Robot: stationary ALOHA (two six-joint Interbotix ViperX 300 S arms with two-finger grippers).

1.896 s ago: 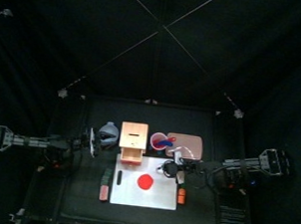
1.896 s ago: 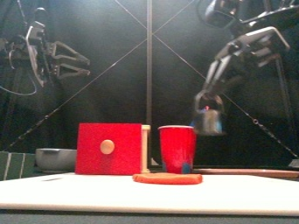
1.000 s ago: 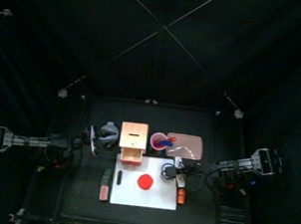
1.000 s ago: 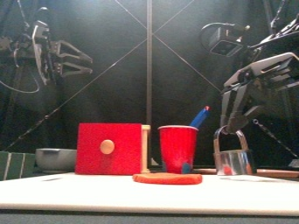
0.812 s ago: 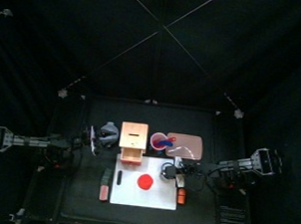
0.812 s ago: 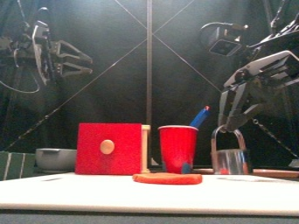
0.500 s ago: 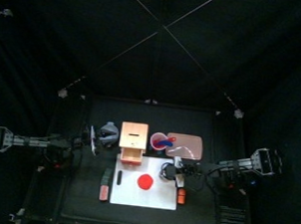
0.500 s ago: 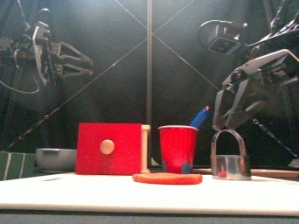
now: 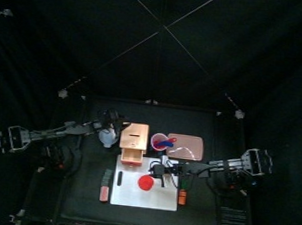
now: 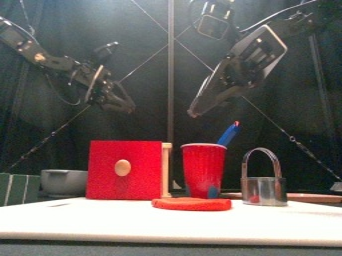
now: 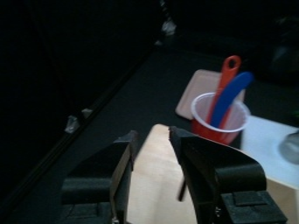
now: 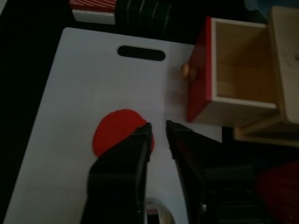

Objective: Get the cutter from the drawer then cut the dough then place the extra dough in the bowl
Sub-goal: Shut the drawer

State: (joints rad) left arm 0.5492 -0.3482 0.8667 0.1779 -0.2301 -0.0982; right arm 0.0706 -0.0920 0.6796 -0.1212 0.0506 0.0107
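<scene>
The flat red dough (image 10: 191,203) lies on the white cutting board (image 9: 153,198), and shows in the right wrist view too (image 12: 117,140). To its right on the board the metal cutter (image 10: 265,178) stands alone, touched by nothing. My right gripper (image 12: 158,127) hangs above the dough (image 9: 144,181), holding nothing, its jaws a narrow gap apart. The wooden box (image 9: 135,143) has its red-fronted drawer (image 12: 201,70) pulled out. My left gripper (image 11: 152,136) hovers over the box top, empty, with a small gap between its jaws.
The blue-grey bowl (image 9: 108,134) sits left of the box. A red cup (image 10: 203,170) with a blue and a red knife stands right of it, the pink tray (image 9: 192,147) beyond. A dark sushi roll (image 9: 103,186) lies off the board's left edge.
My right gripper lowered the cutter onto the board, let it go, then rose and moved left over the dough. The left arm swung in from the left to above the box.
</scene>
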